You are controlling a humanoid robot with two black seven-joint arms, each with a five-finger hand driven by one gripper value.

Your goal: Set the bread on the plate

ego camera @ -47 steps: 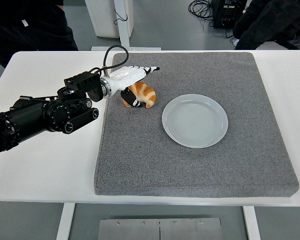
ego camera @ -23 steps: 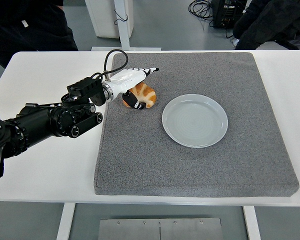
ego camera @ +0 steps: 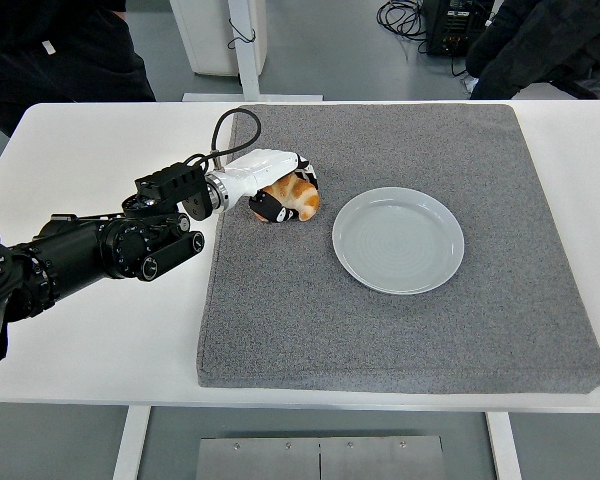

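Note:
The bread (ego camera: pixel 296 198), a golden-brown croissant-like piece, lies on the grey mat (ego camera: pixel 400 330) left of the plate. My left hand (ego camera: pixel 283 186), white with dark fingertips, covers it from the left, fingers curled over the top and thumb under its near side. The pale grey-blue plate (ego camera: pixel 398 240) sits empty on the mat, a short gap to the right of the bread. The black left arm (ego camera: pixel 90 250) comes in from the left edge. The right arm is out of the picture.
The grey mat lies on a white table (ego camera: pixel 90 340). Dark-clothed persons stand at the far left corner (ego camera: pixel 50 50) and the far right corner (ego camera: pixel 540 40). A white post (ego camera: pixel 245 45) rises behind the table's far edge.
The left hand's fingers, stretched out above the bread before, have curled down around it. The hand and bread shifted slightly right. The mat and plate also moved a little right.

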